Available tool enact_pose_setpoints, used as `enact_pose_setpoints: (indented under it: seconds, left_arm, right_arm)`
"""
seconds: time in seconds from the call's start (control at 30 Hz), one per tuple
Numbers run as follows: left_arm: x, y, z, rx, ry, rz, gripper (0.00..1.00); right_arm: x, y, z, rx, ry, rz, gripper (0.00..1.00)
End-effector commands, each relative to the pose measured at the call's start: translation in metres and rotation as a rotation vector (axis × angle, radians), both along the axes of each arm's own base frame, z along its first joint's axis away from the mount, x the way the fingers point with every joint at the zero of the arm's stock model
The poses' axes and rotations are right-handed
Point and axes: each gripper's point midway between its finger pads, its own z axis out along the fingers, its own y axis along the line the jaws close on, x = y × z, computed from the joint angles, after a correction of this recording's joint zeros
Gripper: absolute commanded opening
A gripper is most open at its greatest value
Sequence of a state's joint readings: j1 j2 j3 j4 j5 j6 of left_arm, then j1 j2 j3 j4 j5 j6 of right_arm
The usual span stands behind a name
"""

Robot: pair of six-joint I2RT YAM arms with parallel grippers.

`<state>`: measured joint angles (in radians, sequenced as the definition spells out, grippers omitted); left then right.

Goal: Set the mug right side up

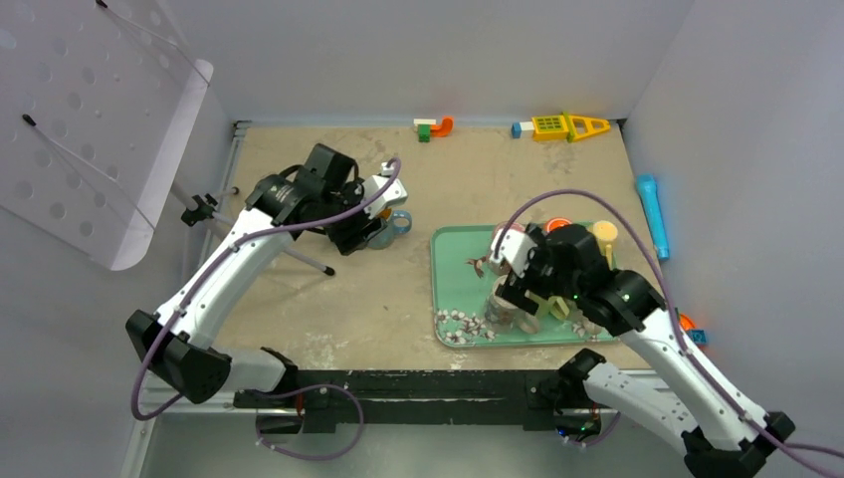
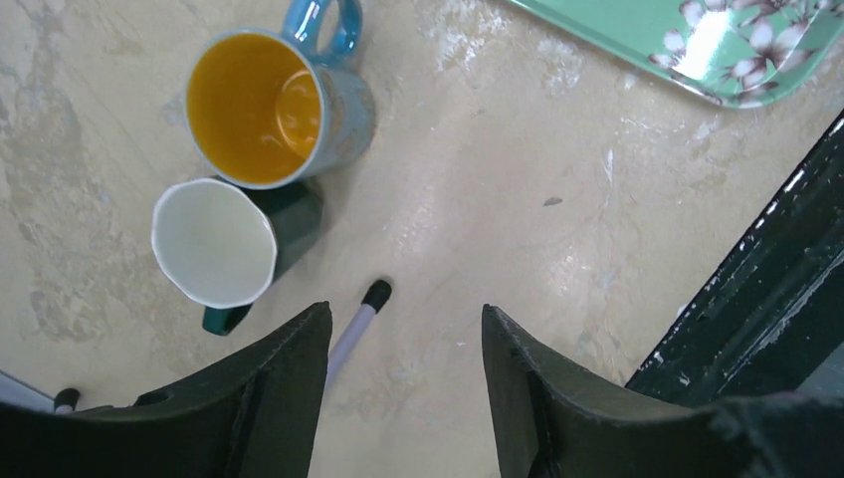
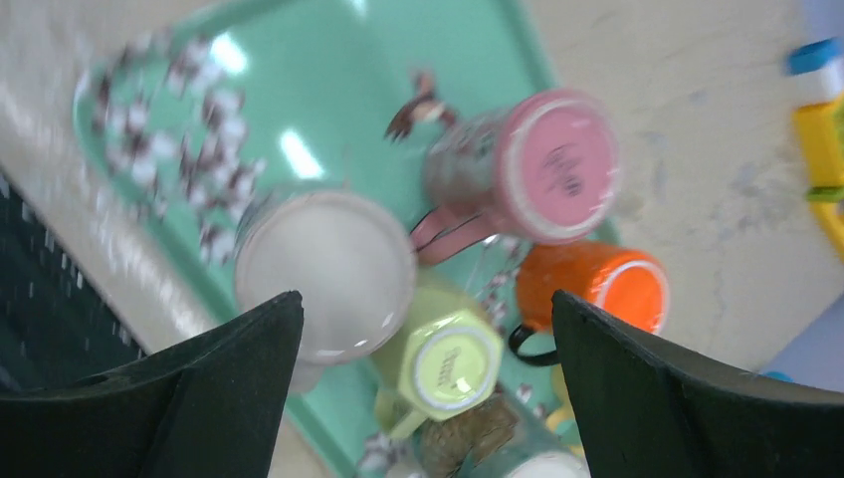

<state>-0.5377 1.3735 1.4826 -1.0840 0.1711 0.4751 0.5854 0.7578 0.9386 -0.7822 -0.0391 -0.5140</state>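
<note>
The job looked part done. On the counter (image 2: 498,199), a blue mug (image 2: 274,105) and a green mug (image 2: 224,244) stood mouth up, touching each other. The left claw (image 2: 406,324) hung near them, spread wide and empty.

On the tray (image 3: 328,80), a pink mug (image 3: 557,164), an orange mug (image 3: 597,284) and a lime mug (image 3: 448,358) sat bottom up and needed turning. A pale mug (image 3: 323,264) beside them seemed inverted too, though blur made that unsure. The right claw (image 3: 428,299) hovered above this cluster, wide apart and holding nothing.

The mugs crowded together, handles tangled between them, so a clean grip on one would probably be awkward. A thin rod (image 2: 363,314) lay just beside the green mug, and toys (image 1: 562,126) lined the far edge, well apart.
</note>
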Motion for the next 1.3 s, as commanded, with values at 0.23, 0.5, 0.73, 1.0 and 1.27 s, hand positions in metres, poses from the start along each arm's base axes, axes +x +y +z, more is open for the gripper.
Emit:
enact_pose_setpoints:
  seconds: [0.23, 0.5, 0.73, 1.0, 1.27]
  left_arm:
    - [-0.020, 0.001, -0.002, -0.077, -0.010, -0.040, 0.62]
    - [-0.022, 0.000, 0.002, -0.087, -0.017, -0.052, 0.62]
    - [-0.025, -0.001, 0.004, -0.102, -0.018, -0.062, 0.62]
    - [-0.031, -0.005, 0.005, -0.126, -0.003, -0.084, 0.62]
    - [-0.029, -0.005, 0.005, -0.121, -0.009, -0.082, 0.63]
  right_arm:
    - [-0.040, -0.019, -0.087, -0.313, 0.269, 0.161, 0.97]
    - [-0.036, -0.004, -0.014, -0.206, 0.093, 0.219, 0.98]
    - [-0.076, -0.046, -0.050, -0.380, 0.319, 0.196, 0.99]
    - [-0.045, -0.038, -0.080, -0.370, 0.234, 0.114, 0.98]
    - [-0.005, 0.021, -0.068, -0.229, 0.185, 0.155, 0.78]
